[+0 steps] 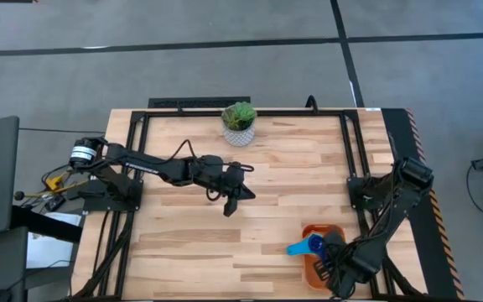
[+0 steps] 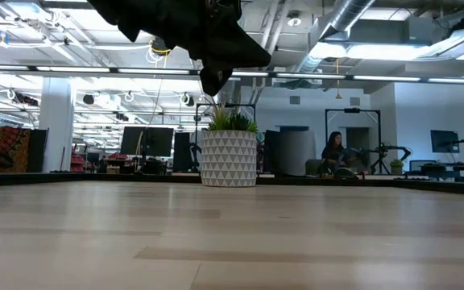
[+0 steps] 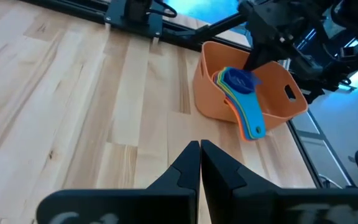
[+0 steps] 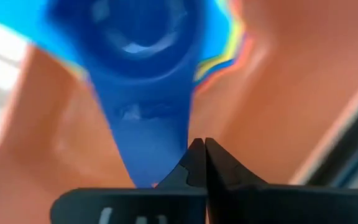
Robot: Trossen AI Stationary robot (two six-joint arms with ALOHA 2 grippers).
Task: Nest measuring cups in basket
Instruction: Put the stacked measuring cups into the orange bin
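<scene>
Seen from above, the basket (image 1: 312,270) sits at the counter's (image 1: 250,226) near right corner with the measuring cups (image 1: 307,246) stacked inside, handles overhanging its rim; the right gripper (image 1: 329,262) hovers over it, the left gripper (image 1: 231,204) mid-counter near the potted plant (image 1: 239,122).

Low view: only the plant (image 2: 229,153) stands clear.

Left wrist view: left fingers (image 3: 199,163) clenched on nothing; the cups (image 3: 241,93) lie nested, leaning on the basket wall (image 3: 213,68).

Right wrist view: right fingers (image 4: 197,158) clenched empty, just beside the dark blue cup's handle (image 4: 148,137). Brushing that handle could tip the stack out.
</scene>
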